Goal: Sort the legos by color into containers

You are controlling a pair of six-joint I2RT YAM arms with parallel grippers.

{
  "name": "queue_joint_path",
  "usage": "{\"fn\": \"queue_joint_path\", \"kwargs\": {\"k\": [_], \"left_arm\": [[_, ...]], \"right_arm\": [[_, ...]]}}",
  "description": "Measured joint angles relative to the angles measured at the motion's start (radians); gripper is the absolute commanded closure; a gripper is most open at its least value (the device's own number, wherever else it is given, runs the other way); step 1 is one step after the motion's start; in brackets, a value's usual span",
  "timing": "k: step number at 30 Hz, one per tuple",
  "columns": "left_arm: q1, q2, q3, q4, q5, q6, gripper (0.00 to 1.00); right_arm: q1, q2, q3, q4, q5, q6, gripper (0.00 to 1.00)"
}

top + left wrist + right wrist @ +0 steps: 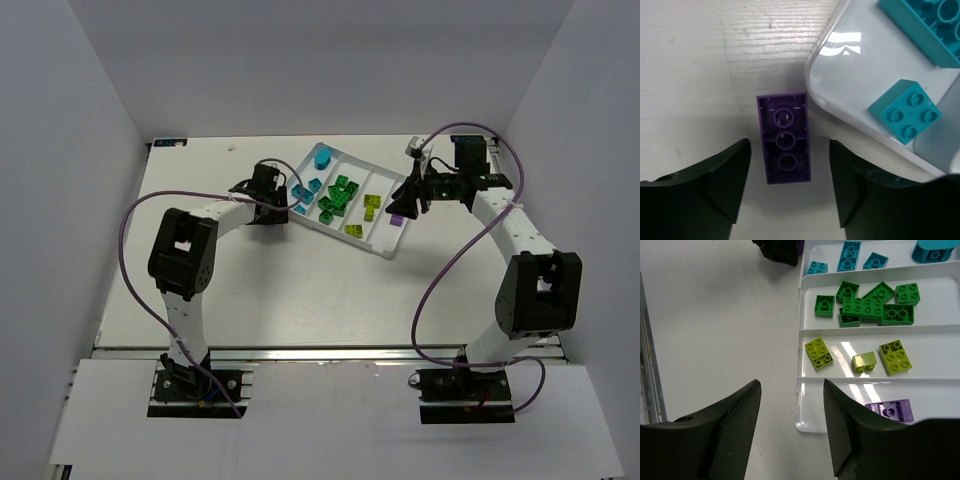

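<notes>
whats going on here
Two arms are sorting lego bricks by colour into a white tray. The left tool is open over a purple brick that lies studs down on the table beside the tray, not gripped. The right tool is open and empty at the tray's edge. Cyan bricks, green bricks, yellow-green bricks and a second purple brick sit in separate compartments.

Left arm (185, 250) bent at elbow, forearm reaching forward and right. Left gripper (789, 145) points down at a slant, jaws wide apart, holding nothing. Right arm (535, 285) rises from base, arcs forward, wrist turned left. Right gripper (791, 385) tilts down, jaws likewise spread, holding nothing.
</notes>
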Motion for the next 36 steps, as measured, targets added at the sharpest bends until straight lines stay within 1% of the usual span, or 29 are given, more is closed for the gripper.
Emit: {"fn": "queue_joint_path", "kwargs": {"k": [2, 3, 6, 7, 11, 13, 14, 15, 16, 17, 19, 21, 23, 25, 28, 29, 30, 31, 32, 36], "left_arm": [[0.0, 0.011, 0.007, -0.003, -0.014, 0.0, 0.39], [0.001, 0.014, 0.007, -0.007, -0.018, 0.0, 0.5], [0.001, 0.016, 0.007, -0.016, -0.038, -0.002, 0.64], [0.001, 0.016, 0.007, -0.017, -0.043, -0.002, 0.71], [0.001, -0.011, -0.033, -0.004, -0.052, -0.01, 0.86], [0.001, -0.059, -0.089, -0.004, -0.042, -0.013, 0.89], [0.002, -0.091, -0.122, -0.003, -0.026, -0.016, 0.95], [0.002, -0.132, -0.155, -0.001, -0.005, -0.018, 0.97], [0.002, -0.175, -0.182, 0.001, 0.029, -0.022, 1.0], [0.001, -0.225, -0.209, 0.006, 0.075, -0.026, 1.0], [-0.014, -0.315, -0.237, 0.03, 0.158, -0.031, 1.0], [-0.055, -0.376, -0.238, 0.076, 0.231, -0.037, 1.0], [-0.121, -0.397, -0.223, 0.134, 0.309, -0.049, 1.0], [-0.19, -0.371, -0.183, 0.175, 0.377, -0.063, 1.0], [-0.273, -0.269, -0.088, 0.203, 0.441, -0.073, 1.0], [-0.293, -0.226, -0.052, 0.209, 0.458, -0.075, 1.0], [-0.311, -0.18, -0.012, 0.211, 0.468, -0.077, 1.0], [-0.325, -0.133, 0.032, 0.208, 0.475, -0.079, 1.0], [-0.336, -0.088, 0.071, 0.207, 0.481, -0.08, 1.0], [-0.364, 0.048, 0.193, 0.187, 0.484, -0.084, 1.0]], "right_arm": [[0.0, -0.01, -0.006, 0.005, 0.0, 0.002, 0.41], [0.0, -0.015, -0.01, 0.006, 0.0, 0.003, 0.42], [-0.001, -0.022, -0.017, 0.007, 0.0, 0.008, 0.42], [-0.001, -0.022, -0.018, 0.007, 0.0, 0.01, 0.42], [-0.001, -0.03, -0.031, 0.01, 0.003, 0.009, 0.39], [-0.001, -0.04, -0.033, -0.002, 0.006, -0.006, 0.37], [-0.002, -0.049, -0.037, -0.002, 0.01, -0.014, 0.33], [-0.003, -0.063, -0.047, -0.002, 0.013, -0.021, 0.29], [-0.006, -0.08, -0.058, -0.004, 0.016, -0.024, 0.21], [-0.01, -0.097, -0.071, -0.003, 0.018, -0.026, 0.11], [-0.027, -0.137, -0.1, 0.004, 0.021, -0.018, 0.11], [-0.049, -0.165, -0.119, 0.009, 0.018, -0.008, 0.11], [-0.071, -0.18, -0.131, 0.016, 0.016, 0.005, 0.14], [-0.096, -0.183, -0.135, 0.028, 0.01, 0.023, 0.2], [-0.134, -0.183, -0.14, 0.036, -0.005, 0.049, 0.37], [-0.146, -0.183, -0.14, 0.037, -0.007, 0.056, 0.48], [-0.154, -0.183, -0.141, 0.039, -0.007, 0.061, 0.52], [-0.164, -0.183, -0.141, 0.04, -0.008, 0.068, 0.54], [-0.172, -0.183, -0.141, 0.039, -0.009, 0.071, 0.58], [-0.179, -0.184, -0.141, 0.029, -0.011, 0.076, 0.6]]}}
